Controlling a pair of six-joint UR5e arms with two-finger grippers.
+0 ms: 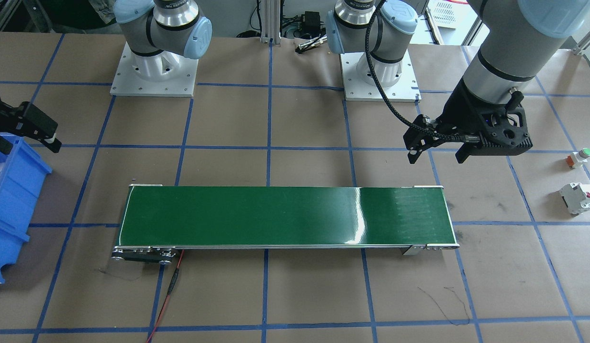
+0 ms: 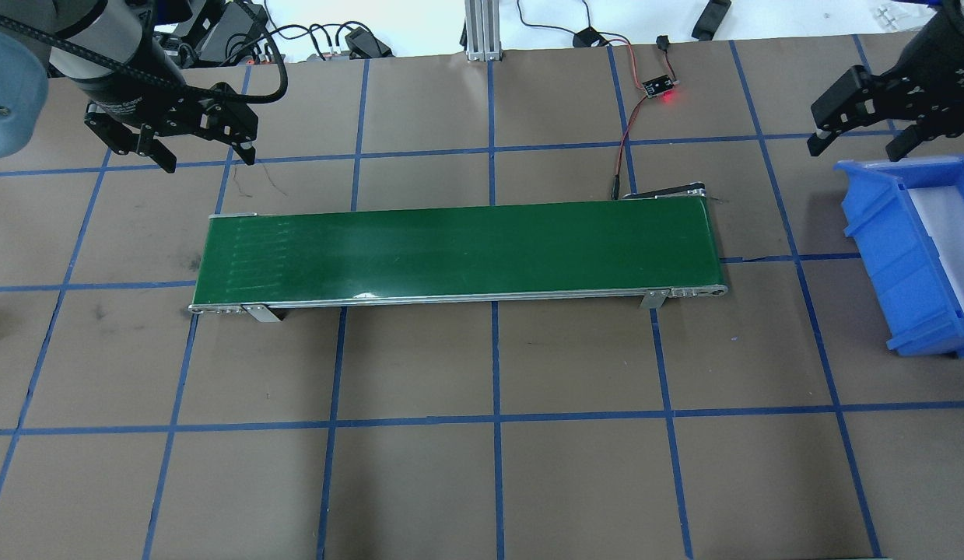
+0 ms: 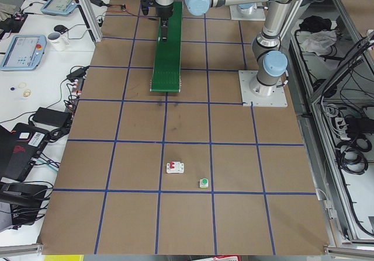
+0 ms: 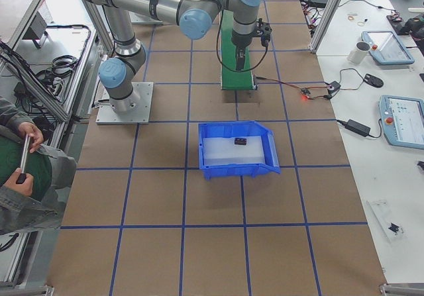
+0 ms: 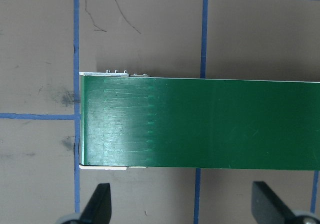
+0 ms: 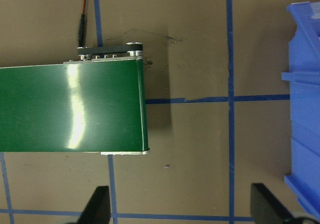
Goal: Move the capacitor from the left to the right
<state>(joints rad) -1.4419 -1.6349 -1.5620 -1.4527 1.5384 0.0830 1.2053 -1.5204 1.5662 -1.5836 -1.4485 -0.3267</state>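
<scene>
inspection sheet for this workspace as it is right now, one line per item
surface: brown table with blue tape grid; green conveyor belt bare.
job's things: small black part, likely the capacitor, lies in the blue bin.
clutter: white circuit breaker and green-capped push button at the robot's left end.
grippers: left gripper and right gripper open, empty.
cables: red and black wire runs to the conveyor's right end.
surroundings: person beside the table; teach pendant on the side bench.

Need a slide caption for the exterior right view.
The capacitor lies in the blue bin; right gripper hangs near conveyor.
</scene>
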